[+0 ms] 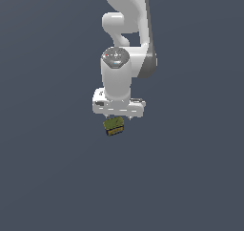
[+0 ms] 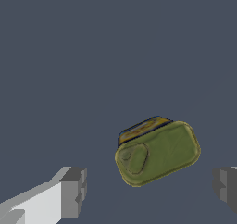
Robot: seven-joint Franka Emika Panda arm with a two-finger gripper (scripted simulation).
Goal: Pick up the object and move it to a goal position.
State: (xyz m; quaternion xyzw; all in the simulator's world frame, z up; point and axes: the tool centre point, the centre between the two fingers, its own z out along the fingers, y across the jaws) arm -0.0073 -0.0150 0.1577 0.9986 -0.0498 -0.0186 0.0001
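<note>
between the 2 spread fingers (image 2: 71,190) of the tool (image 2: 148,190), the object (image 2: 157,152) is lying askew, touching neither pad. the tool (image 1: 117,116) is standing open, hanging just above the olive block (image 1: 114,126).

no readable text, labels or signs

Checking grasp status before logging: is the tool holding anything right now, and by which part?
Nothing is held. The tool is open, its fingers apart on either side of the olive-green block without touching it.
</note>
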